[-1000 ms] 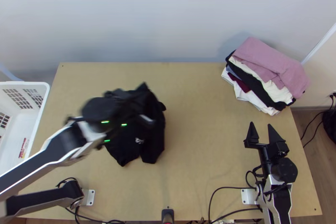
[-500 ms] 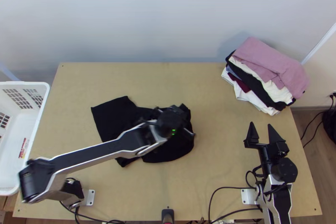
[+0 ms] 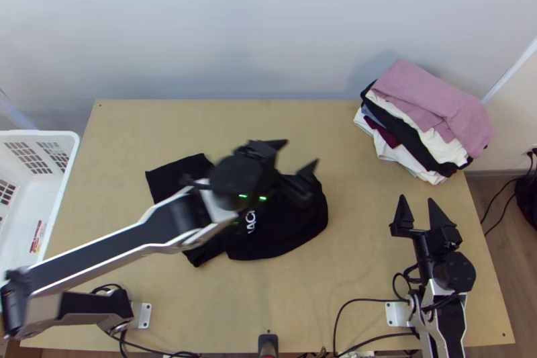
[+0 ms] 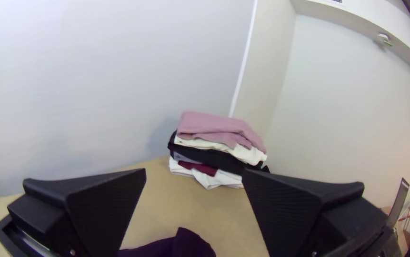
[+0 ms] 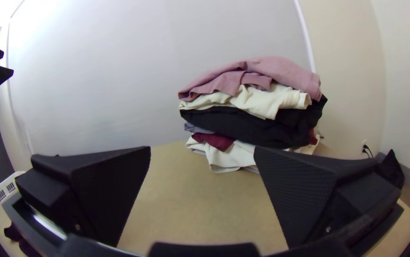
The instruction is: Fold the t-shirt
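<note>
Black T-Shirt (image 3: 282, 245), Loosely Laid, on a Pale Wooden Counter (image 3: 362, 257)

Surface: light wood, smooth, matt, straight-edged, with small dark holes near its corners. Black cables (image 3: 352, 301) curl along its lower edge; white metal plates (image 3: 142, 316) sit at lower left and lower right of the top view.

Room: plain pale grey-blue wall (image 3: 268, 29) across the top of the frame; cream wall at right, with wood-look floor (image 3: 500, 277) below it.

T-shirt: soft, matt black cloth, left of centre and at centre in the top view. Uneven outline: a squarish flap at its upper left, a rounded, rumpled mass at its right. White lettering (image 3: 250, 221) on the face.

Left gripper (image 3: 300, 154): wide, flat, black wedge-shaped fingers, spread apart, nothing between them; over the T-shirt's upper right part. It does not touch the cloth.

Right gripper (image 3: 417, 199): same pattern, fingers spread, nothing between them; at lower right of the frame, well apart from the T-shirt.

Clothes pile (image 3: 436, 106): upper right of the frame, stacked in soft, uneven layers. Dusty pink on top, then cream, black, a little blue-grey, burgundy, white at the base.

Basket (image 3: 40, 134): white, plastic-looking, rounded corner, grid-pierced walls; left edge of the frame, beside the counter.
</note>
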Robot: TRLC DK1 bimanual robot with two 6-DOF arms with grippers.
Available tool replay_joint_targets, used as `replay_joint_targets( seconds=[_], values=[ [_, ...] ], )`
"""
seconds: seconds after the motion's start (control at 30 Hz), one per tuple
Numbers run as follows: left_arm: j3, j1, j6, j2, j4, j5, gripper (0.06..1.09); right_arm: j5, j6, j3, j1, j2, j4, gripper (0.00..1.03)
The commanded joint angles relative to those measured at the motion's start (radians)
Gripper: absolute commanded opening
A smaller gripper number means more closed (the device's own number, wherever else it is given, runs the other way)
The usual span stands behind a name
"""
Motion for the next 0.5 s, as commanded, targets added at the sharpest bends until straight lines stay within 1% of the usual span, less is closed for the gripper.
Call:
replay_joint_targets(
  seconds=[0.0, 0.07, 0.1, 0.17, 0.23, 0.27, 0.37, 0.47],
  values=[
    [-0.040, 0.058, 0.016, -0.075, -0.071, 0.000, 1.05, 0.013, 0.011, -0.004, -0.004, 0.004, -0.022, 0.98],
    [-0.069, 0.099, 0.020, -0.115, -0.137, 0.010, 1.05, 0.013, 0.011, -0.004, -0.004, 0.004, -0.022, 0.98],
    [-0.077, 0.130, 0.016, -0.127, -0.183, 0.042, 1.05, 0.013, 0.011, -0.004, -0.004, 0.004, -0.022, 0.98],
    [-0.074, 0.222, -0.030, -0.144, -0.286, 0.151, 1.04, 0.013, 0.011, -0.004, -0.004, 0.004, -0.022, 0.98],
    [-0.072, 0.338, -0.059, -0.152, -0.364, 0.329, 1.04, 0.013, 0.011, -0.004, -0.004, 0.004, -0.022, 0.98],
    [-0.074, 0.395, -0.064, -0.152, -0.388, 0.388, 1.04, 0.013, 0.011, -0.004, -0.004, 0.004, -0.022, 0.98],
    [-0.081, 0.542, -0.066, -0.142, -0.445, 0.533, 1.03, 0.013, 0.011, -0.004, -0.004, 0.004, -0.022, 0.98],
    [-0.101, 0.659, -0.056, -0.119, -0.476, 0.620, 1.03, 0.013, 0.011, -0.004, -0.004, 0.004, -0.022, 0.98]
  ],
)
